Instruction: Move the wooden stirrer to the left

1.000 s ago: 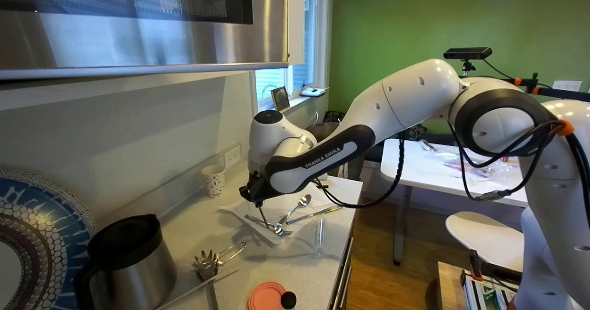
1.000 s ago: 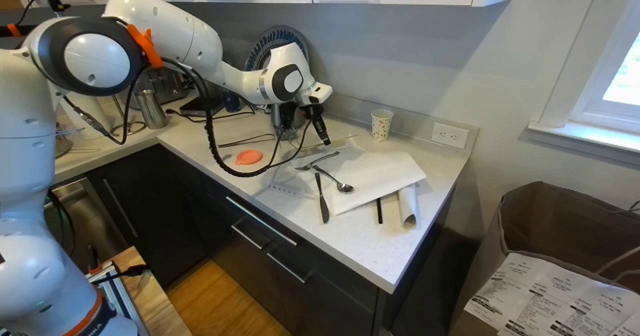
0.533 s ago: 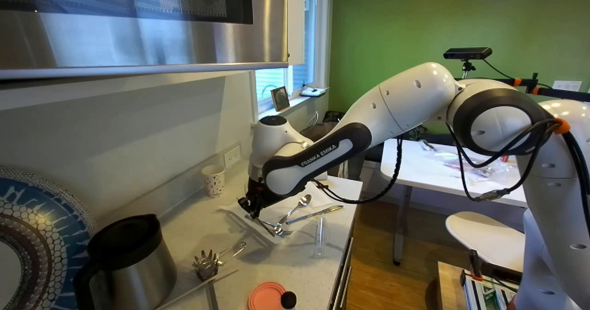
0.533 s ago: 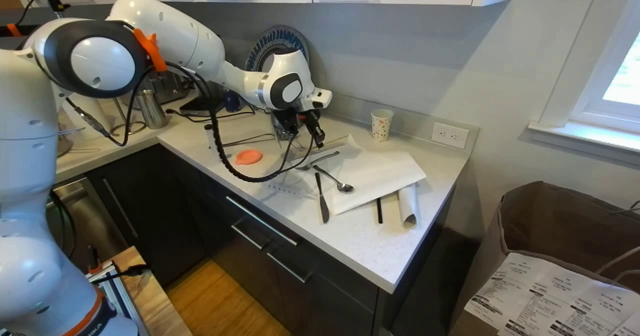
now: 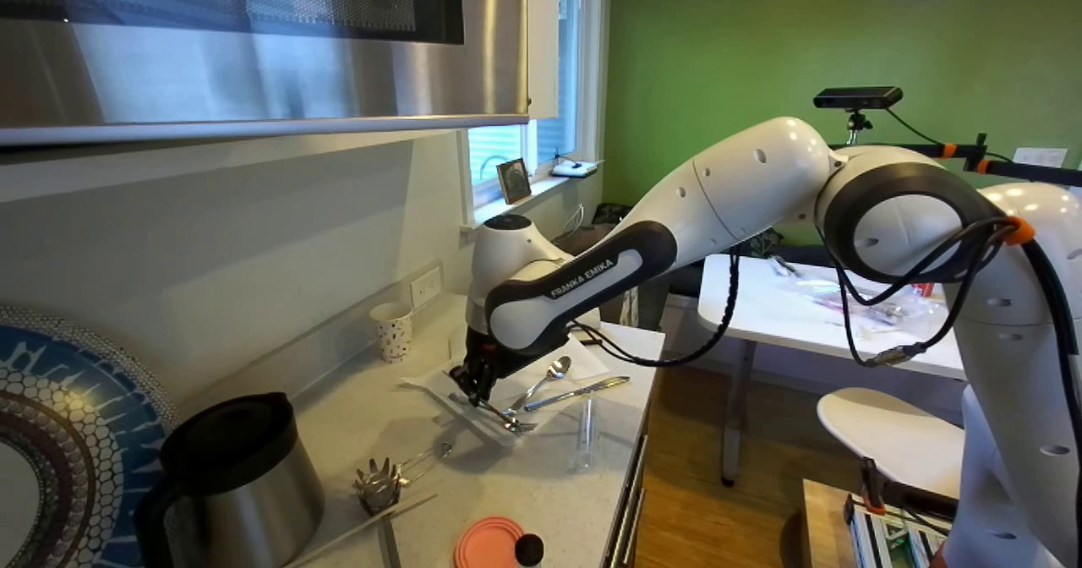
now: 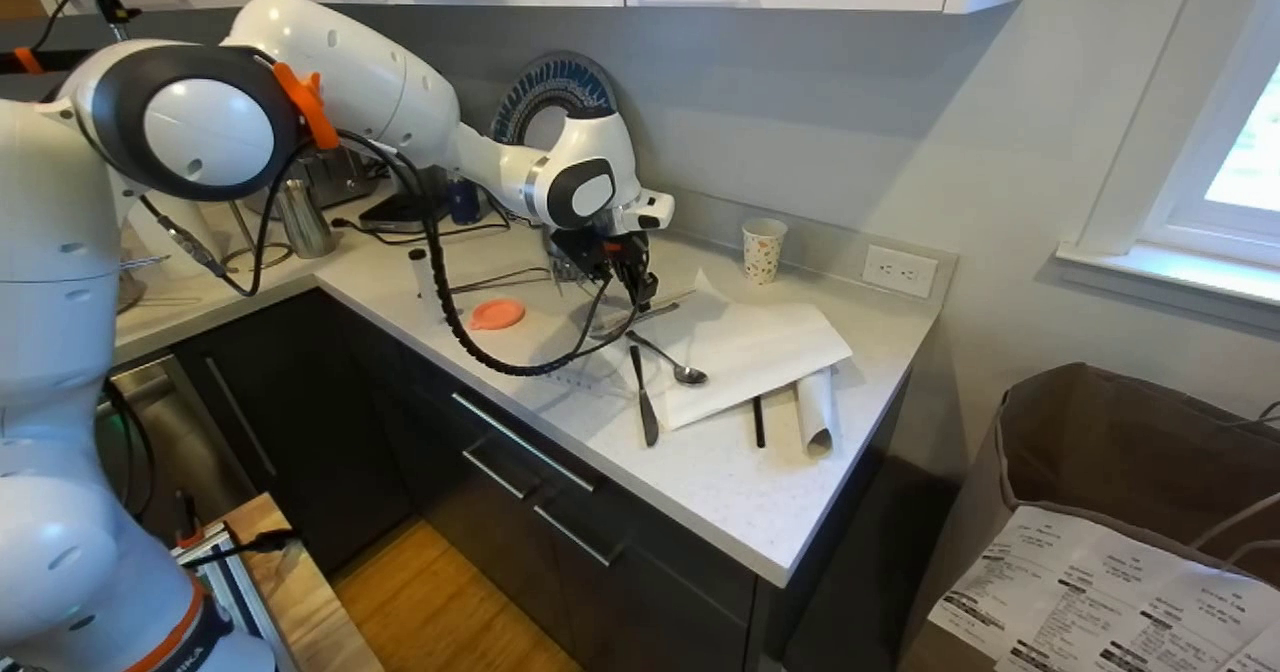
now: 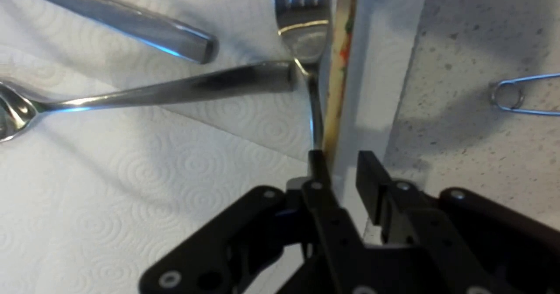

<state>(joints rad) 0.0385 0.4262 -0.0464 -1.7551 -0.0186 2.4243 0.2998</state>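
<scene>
The wooden stirrer, a thin pale stick with red and green marks (image 7: 337, 75), lies along the right side of a fork (image 7: 304, 44) near the edge of the white paper towel (image 7: 183, 189) in the wrist view. My gripper (image 7: 343, 156) is partly open, with a clear gap between its fingers. The stirrer's near end meets the left fingertip and is partly hidden there; it does not look clamped. In an exterior view the gripper (image 5: 475, 392) is low over the towel, with the stirrer (image 5: 492, 413) slanting below it. The gripper also shows in an exterior view (image 6: 645, 302).
A spoon (image 7: 175, 90) and a knife (image 7: 131, 25) lie left of the fork. A paper cup (image 6: 763, 249) stands near the wall. A metal jug (image 5: 254, 475), a pasta server (image 5: 379, 485), a long pale stick (image 5: 363, 526) and an orange lid (image 5: 489, 541) are on the counter.
My gripper has come down toward the towel and, lately, shifted right in both exterior views. The stirrer slanted steeply down from the gripper a second ago; it lies lower and flatter now.
</scene>
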